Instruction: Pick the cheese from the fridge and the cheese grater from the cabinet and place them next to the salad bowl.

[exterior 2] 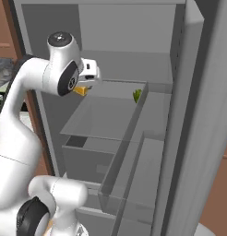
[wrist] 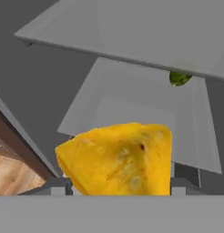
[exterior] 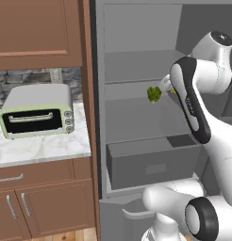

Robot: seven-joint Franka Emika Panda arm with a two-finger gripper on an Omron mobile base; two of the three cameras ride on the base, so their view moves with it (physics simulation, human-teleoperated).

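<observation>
Gripping the cheese [wrist: 118,159] between its jaws, the gripper [wrist: 118,184] holds the yellow wedge in the open fridge [exterior: 136,61], above the grey shelf [exterior 2: 101,117] where a small green leafy thing [exterior: 153,94] sits further in. By my reading the first pick is made, but the cheese has yet to leave the fridge. Carrying it to the salad bowl and fetching the cheese grater from the cabinet are both left.

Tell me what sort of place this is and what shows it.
A kitchen, most likely, and a rendered one. An open grey fridge with inner shelves and a drawer stands beside a marble counter carrying a toaster oven, with brown wooden cupboards below. The gripper holds a wedge of cheese.
</observation>
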